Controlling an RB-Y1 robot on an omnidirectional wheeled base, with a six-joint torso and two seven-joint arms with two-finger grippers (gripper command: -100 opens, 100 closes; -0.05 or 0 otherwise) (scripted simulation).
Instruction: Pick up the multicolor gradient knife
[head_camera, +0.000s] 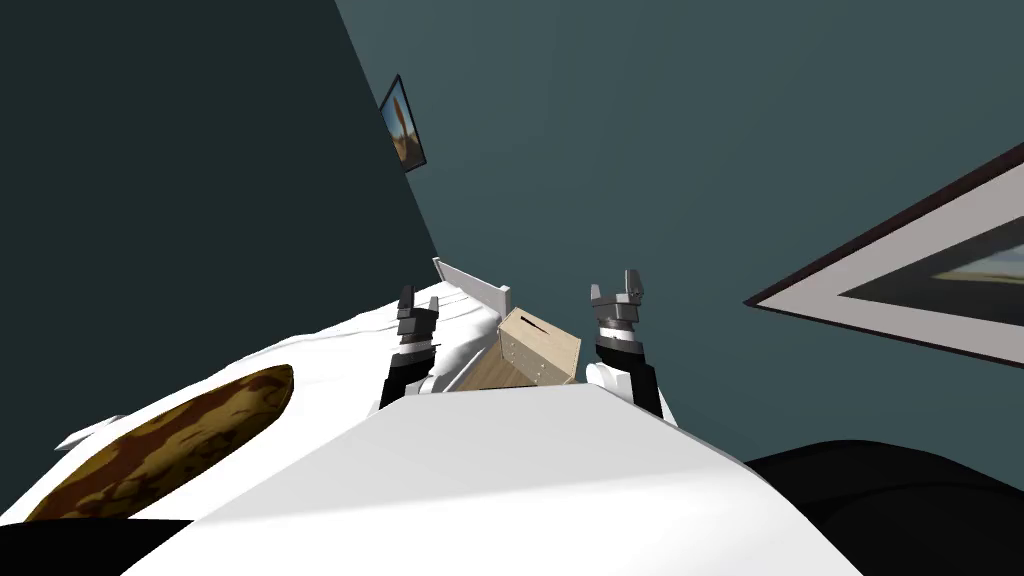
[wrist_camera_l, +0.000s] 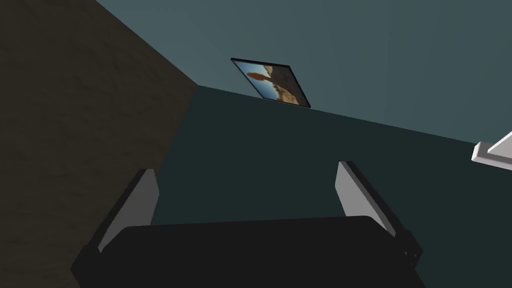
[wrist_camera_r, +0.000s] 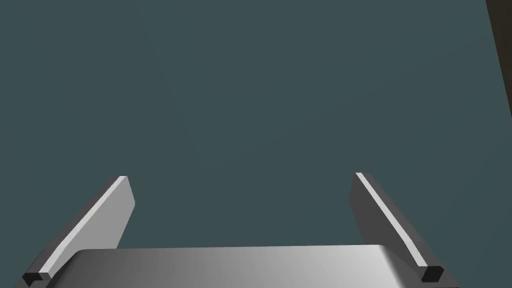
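L hand (head_camera: 418, 298): up in front of me, over the white bed (head_camera: 330, 345). Its two fingers (wrist_camera_l: 352, 192) stand wide apart, w/ nothing btw them.
R hand (head_camera: 617, 288): up too, level w/ the L hand and well apart from it. Its two fingers (wrist_camera_r: 117, 210) also stand wide apart, w/ nothing btw them.
Knife: it lies on top of the light wood box.
Box: a light wood box (head_camera: 540, 345) sits btw my two hands, just beside the bed's edge. It has the thin dark knife on top & small dots on its side.
Bed end: a low white board (head_camera: 470, 283), past the L hand.
Pillow: a brown patchy pillow (head_camera: 170, 440) lies on the bed, far to my left.
Wall: blue-green. A small picture (head_camera: 403, 122) hangs high up to the left, & a big framed picture (head_camera: 920, 290) is on the right.
Corner: a black area (head_camera: 900, 490) low on my right.
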